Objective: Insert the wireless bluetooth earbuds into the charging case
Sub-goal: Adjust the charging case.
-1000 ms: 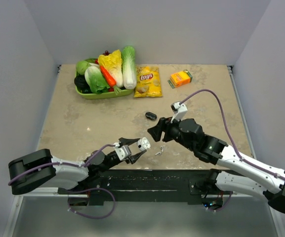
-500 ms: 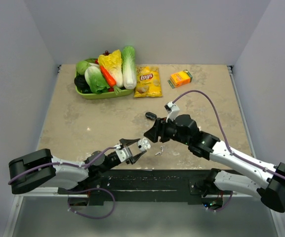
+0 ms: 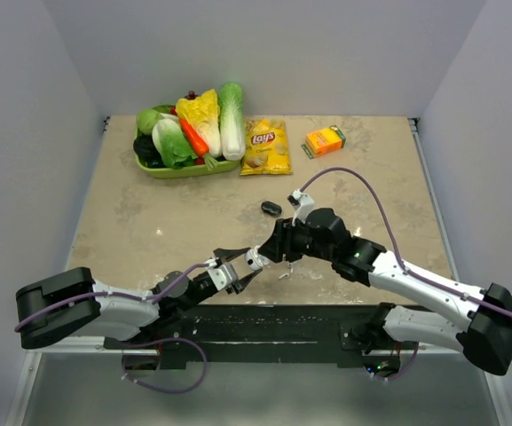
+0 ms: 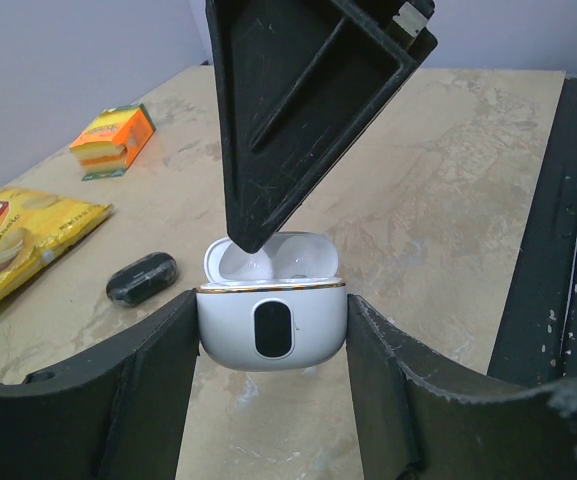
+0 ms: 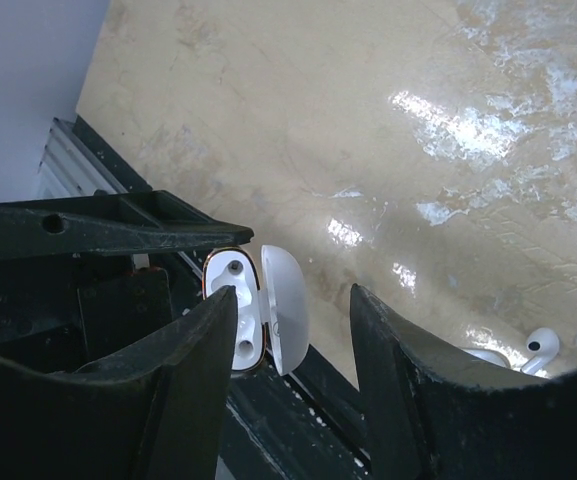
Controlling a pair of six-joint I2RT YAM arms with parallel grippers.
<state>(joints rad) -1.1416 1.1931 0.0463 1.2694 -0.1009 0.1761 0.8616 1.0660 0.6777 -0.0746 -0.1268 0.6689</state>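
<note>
My left gripper is shut on the white charging case and holds it well above the table with its lid open. My right gripper is open and right at the case. One of its fingers reaches the case mouth, and the raised lid sits between its fingers. Both sockets look empty. A white stemmed earbud lies on the table just right of the case. Whether a second one lies beside it I cannot tell.
A black oval pebble-like object lies beyond the case. At the back stand a green tray of vegetables, a yellow chip bag and an orange box. The black base rail runs along the near edge.
My right gripper has moved left and down to the case, and its jaws have narrowed. The left gripper and the case have stayed put.
</note>
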